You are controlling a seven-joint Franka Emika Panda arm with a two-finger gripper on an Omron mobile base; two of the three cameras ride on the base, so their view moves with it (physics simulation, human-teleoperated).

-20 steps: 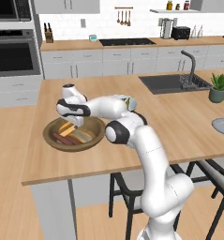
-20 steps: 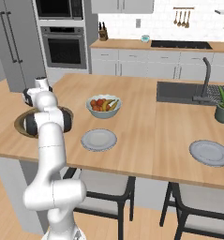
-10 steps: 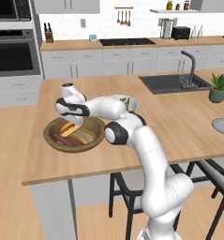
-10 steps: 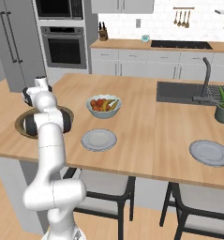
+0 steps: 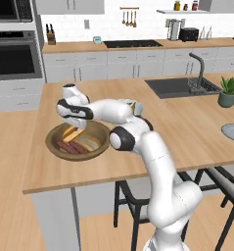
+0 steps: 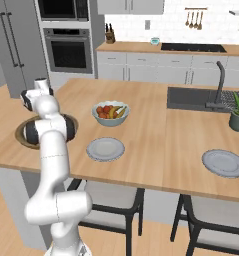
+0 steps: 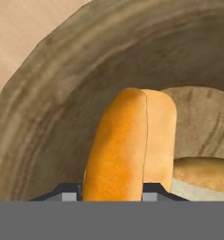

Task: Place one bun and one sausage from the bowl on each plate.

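Left base view, sweeping from the left: the gripper (image 5: pixel 75 128) is down over the far part of the bowl (image 5: pixel 54 144), and a bun (image 5: pixel 72 132) slants up out of it toward the hand; two sausages (image 5: pixel 70 147) lie side by side on the bowl floor, another bun just right of them; further right, the sink, and at the far edge a plate (image 5: pixel 233 131); hand view now, and the bun (image 7: pixel 126 145) runs straight up between the two finger tips, jaws drawn in narrow against its sides, so I'd call that a grip on the bun, with the second bun (image 7: pixel 205 172) poking in at lower right; right base view shows the nearer plate (image 6: pixel 105 149) sitting bare beside the fruit bowl (image 6: pixel 110 113); to do this well, I'd say lift straight up so the bun's tail clears the wooden rim, keep the squeeze gentle on soft bread, then carry low and level across to that nearer plate.
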